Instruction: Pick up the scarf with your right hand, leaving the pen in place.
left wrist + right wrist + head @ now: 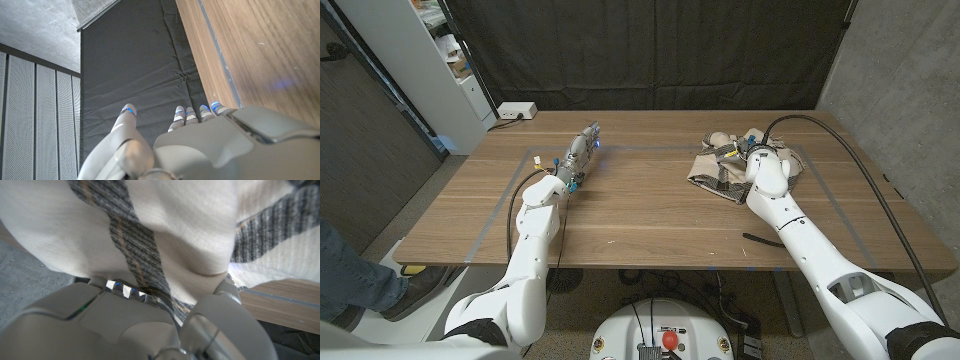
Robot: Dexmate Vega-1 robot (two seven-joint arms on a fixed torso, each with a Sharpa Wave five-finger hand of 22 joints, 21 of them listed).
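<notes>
Seen from the head camera, a person's leg and shoe (360,280) stand at the far left edge beside the wooden tabletop (640,215), and a white power strip (515,110) sits on its far left corner before a black curtain (650,50). The left hand (582,150) is held above the left part of the tabletop inside a taped outline (480,235), fingers stretched toward the far edge and holding nothing. The left wrist camera adds the detail: the left hand's fingers (186,116) are straight and slightly apart, their tips lit blue, reaching past the tabletop's edge line toward the curtain.

To the right, the cream-and-grey striped scarf (725,170) is bunched on the far right part of the tabletop, with the right hand (758,152) on top of it. The head view does not show whether the hand grips it. The right wrist camera does: cloth of the scarf (165,235) is gathered against the right hand (150,315), but its fingers (122,287) and thumb are open, so the hand does not have hold of the fabric. The scarf has not left the wood.

Nearer the front edge on the right, a dark pen (761,239) lies well apart from the scarf, next to the right forearm.
</notes>
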